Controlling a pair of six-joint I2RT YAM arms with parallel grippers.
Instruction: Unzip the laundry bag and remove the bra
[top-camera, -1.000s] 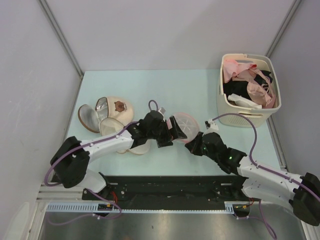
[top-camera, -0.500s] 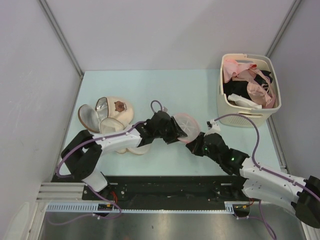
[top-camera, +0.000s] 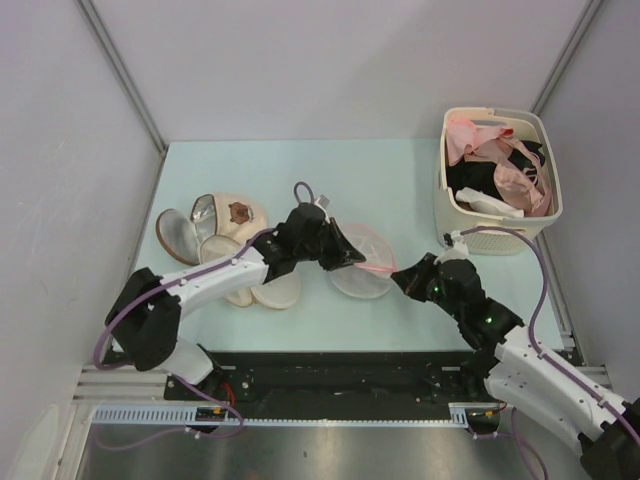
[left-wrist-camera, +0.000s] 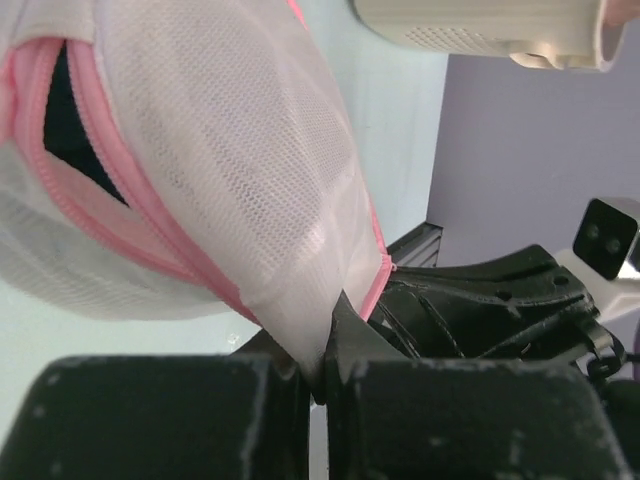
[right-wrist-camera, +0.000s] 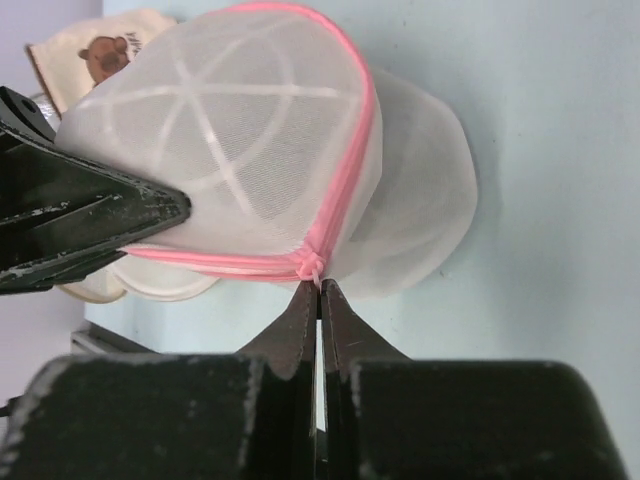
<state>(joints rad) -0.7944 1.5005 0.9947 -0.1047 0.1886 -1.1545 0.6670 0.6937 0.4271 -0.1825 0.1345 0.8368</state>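
Observation:
The laundry bag (top-camera: 366, 246), white mesh with a pink zip rim, lies mid-table between my two grippers, its two halves parted. My left gripper (top-camera: 351, 259) is shut on a fold of the upper half's mesh (left-wrist-camera: 300, 230). My right gripper (top-camera: 397, 277) is shut on the small pink zip pull (right-wrist-camera: 312, 268) at the bag's near right rim. In the left wrist view the zip (left-wrist-camera: 110, 190) gapes at the left and something dark (left-wrist-camera: 62, 110) shows inside, probably the bra. White star ribs (right-wrist-camera: 205, 110) cross the lifted half.
A cream slotted basket (top-camera: 497, 222) at the back right holds pale pink bras (top-camera: 520, 180) and a black garment (top-camera: 470, 178). Several beige pouches lie at the left, close behind my left arm. Both arms meet at the bag.
My left gripper has gone from open to shut on the bag's mesh and raised the upper half. The right gripper has drawn the zip pull to the right, and the bag now gapes.

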